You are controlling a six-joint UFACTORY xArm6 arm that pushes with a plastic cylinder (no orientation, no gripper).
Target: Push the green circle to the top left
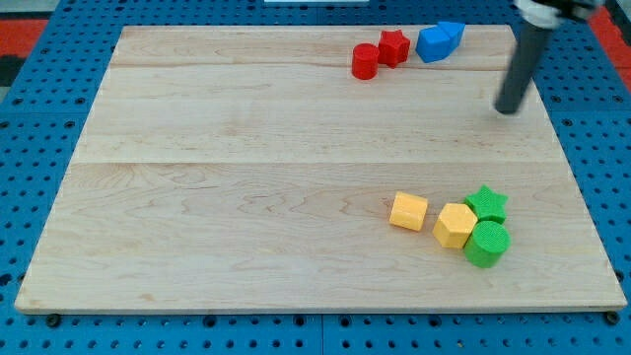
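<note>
Green circle (486,244) sits at the tabletop's (246,197) lower right, touching a yellow block (455,225) and a green star (487,204). My tip (509,108) is well above them, nr the right edge, touching nothing. It's a bare rod w/ no jaws, so nothing to open or close. Risk, imo: a push toward top left drags the neighbours along, or the circle slips off sideways.

Straight dark rod (518,69), smooth, cylindrical; my tip (508,109) blunt, dark; upper mount blurred.
</note>
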